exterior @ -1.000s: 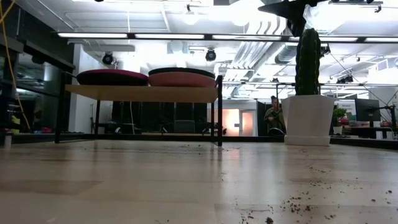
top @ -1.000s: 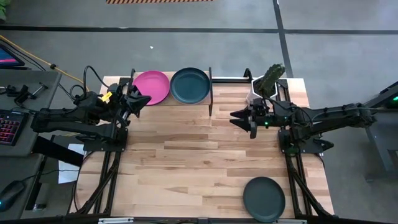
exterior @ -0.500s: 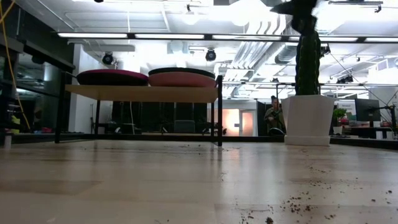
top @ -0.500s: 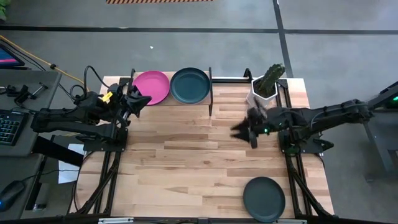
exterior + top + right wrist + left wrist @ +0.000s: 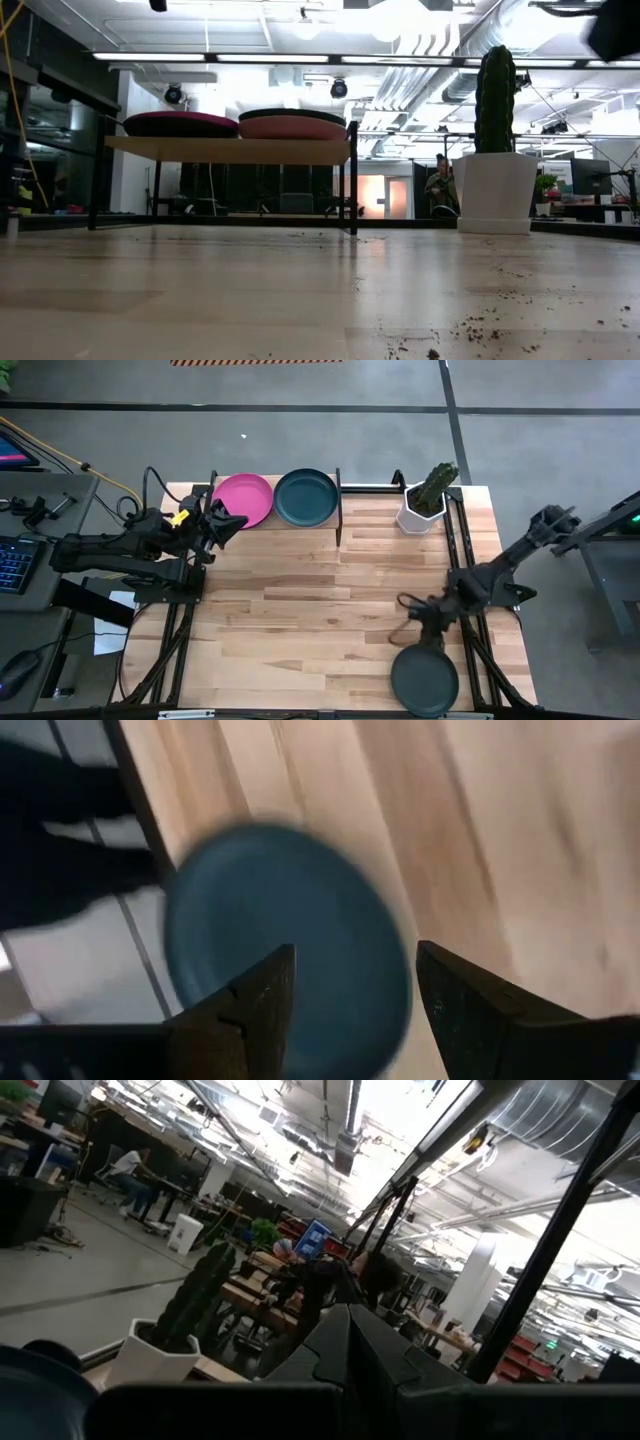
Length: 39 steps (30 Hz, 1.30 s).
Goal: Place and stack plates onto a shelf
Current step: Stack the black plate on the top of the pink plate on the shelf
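On the wooden table [image 5: 320, 600], a cactus pot [image 5: 420, 515] is parked beside the shelf [image 5: 338, 510]. The right gripper [image 5: 418, 622] is spread open over the dark grey-green plate [image 5: 424, 680]; the left gripper [image 5: 225, 522] is shut.

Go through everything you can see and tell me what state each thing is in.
Magenta plate: on the shelf.
Dark teal plate: on the shelf, beside it.
Dark plate: flat on the table, not yet picked up.
Right gripper: open, above the dark plate.
Left gripper: by the shelf.
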Available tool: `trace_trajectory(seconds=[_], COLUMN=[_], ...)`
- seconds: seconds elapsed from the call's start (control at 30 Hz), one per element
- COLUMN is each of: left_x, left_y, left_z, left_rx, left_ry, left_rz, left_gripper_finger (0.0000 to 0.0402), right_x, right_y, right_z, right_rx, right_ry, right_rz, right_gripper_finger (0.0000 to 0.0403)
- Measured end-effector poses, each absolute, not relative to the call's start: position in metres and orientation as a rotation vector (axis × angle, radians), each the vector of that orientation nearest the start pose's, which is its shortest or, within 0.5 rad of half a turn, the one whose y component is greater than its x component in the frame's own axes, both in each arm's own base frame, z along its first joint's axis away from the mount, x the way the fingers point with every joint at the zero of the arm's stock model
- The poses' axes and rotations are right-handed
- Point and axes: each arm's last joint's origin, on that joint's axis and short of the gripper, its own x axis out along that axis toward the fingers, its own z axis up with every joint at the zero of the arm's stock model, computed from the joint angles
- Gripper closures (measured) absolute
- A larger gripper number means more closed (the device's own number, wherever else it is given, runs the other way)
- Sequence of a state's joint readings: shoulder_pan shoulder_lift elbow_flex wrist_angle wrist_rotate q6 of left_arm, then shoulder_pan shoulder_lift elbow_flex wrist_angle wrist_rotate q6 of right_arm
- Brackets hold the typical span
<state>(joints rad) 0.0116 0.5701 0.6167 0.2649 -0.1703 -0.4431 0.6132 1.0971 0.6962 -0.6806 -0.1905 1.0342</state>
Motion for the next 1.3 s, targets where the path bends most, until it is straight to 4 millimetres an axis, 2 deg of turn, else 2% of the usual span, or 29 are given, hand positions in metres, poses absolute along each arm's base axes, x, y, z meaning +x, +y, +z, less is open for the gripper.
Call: trace_trajectory(seconds=[0.17, 0.43, 0.63, 0.87, 1.1, 1.3], left_x=[0.132, 0.132, 0.132, 0.132, 0.133, 0.134], left_y=[0.006, 0.006, 0.006, 0.006, 0.006, 0.007], left_z=[0.346, 0.346, 0.346, 0.346, 0.345, 0.345], left_rx=[-0.462, -0.462, -0.462, -0.462, -0.461, -0.463], left_ry=[-0.34, -0.335, -0.335, -0.334, -0.329, -0.329], left_rz=[0.111, 0.112, 0.112, 0.112, 0.114, 0.128], left_gripper_finger=[0.0401, 0.0401, 0.0402, 0.0401, 0.0402, 0.0402], right_x=[0.137, 0.12, 0.116, 0.121, 0.122, 0.121], right_y=[0.13, 0.145, 0.148, 0.162, 0.162, 0.162], right_z=[0.191, 0.163, 0.146, 0.136, 0.13, 0.131], right_rx=[0.591, 0.553, 0.533, 0.508, 0.556, 0.569], right_ry=[1.399, 1.468, 1.51, 1.493, 1.509, 1.52], right_rz=[0.041, -0.012, -0.084, -0.001, -0.113, -0.112], right_gripper_finger=[0.0212, 0.0212, 0.0212, 0.0221, 0.0278, 0.0382])
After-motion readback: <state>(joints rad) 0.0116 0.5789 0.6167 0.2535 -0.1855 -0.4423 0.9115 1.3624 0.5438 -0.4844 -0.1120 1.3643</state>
